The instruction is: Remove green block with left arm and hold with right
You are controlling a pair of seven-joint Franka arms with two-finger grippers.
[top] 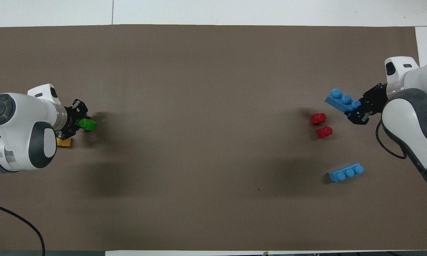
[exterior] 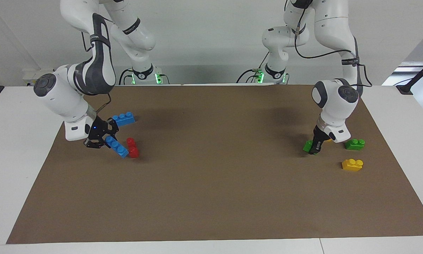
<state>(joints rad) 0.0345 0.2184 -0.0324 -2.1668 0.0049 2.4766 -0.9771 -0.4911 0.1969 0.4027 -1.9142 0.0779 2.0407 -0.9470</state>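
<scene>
My left gripper (exterior: 314, 149) is shut on a green block (exterior: 307, 145), which it holds tilted just above the mat at the left arm's end. In the overhead view the green block (top: 87, 124) sticks out of the left gripper (top: 77, 122). A second green block (exterior: 355, 144) lies on the mat beside it, hidden under the arm in the overhead view. My right gripper (exterior: 105, 140) is shut on a tilted blue three-stud brick (exterior: 117, 147) at the right arm's end. The right gripper (top: 357, 111) and that blue brick (top: 341, 100) also show in the overhead view.
A yellow brick (exterior: 352, 164) lies farther from the robots than the second green block. Another yellow piece (top: 64, 142) shows partly under the left hand. A red brick (exterior: 132, 147) lies by the held blue brick's low end. A second blue brick (exterior: 124, 119) lies nearer the robots.
</scene>
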